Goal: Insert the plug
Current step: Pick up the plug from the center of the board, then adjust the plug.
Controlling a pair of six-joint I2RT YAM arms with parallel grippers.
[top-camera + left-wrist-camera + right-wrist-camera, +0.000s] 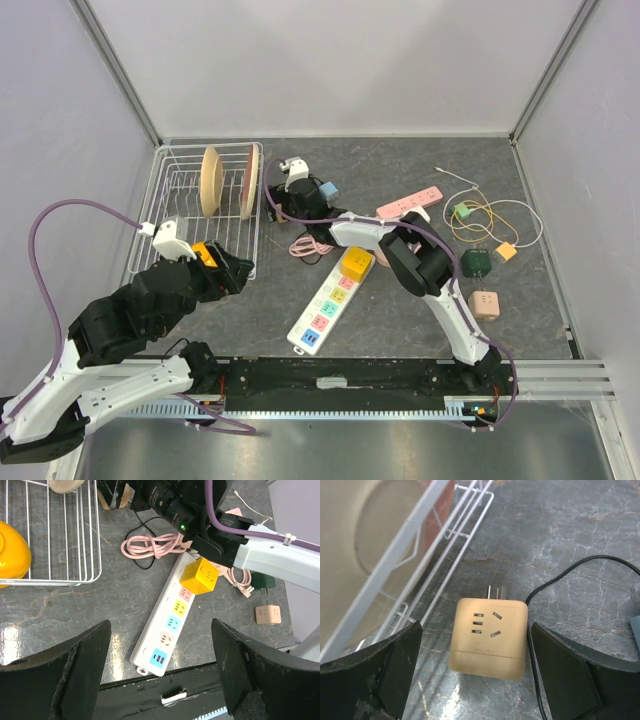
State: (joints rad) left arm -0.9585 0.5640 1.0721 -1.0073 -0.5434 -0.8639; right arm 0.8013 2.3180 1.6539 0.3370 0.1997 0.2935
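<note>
Beside the dish rack [407, 530], the tan plug [489, 637] lies flat on the bench [580, 540]; the right tool [476, 680] straddles it, jaws wide, evidently to grasp it. The left tool [160, 680], open, hovers well to the left of the power strip [167, 630].

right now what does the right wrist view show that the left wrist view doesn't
Only the right wrist view: the socket face and pins of a tan square plug adapter lying flat, and a beige round plate standing in the white wire rack.
Only the left wrist view: a white power strip with coloured sockets, a yellow cube adapter on its far end, and a coiled pink cable.
Both: the rack and the grey marbled tabletop.
</note>
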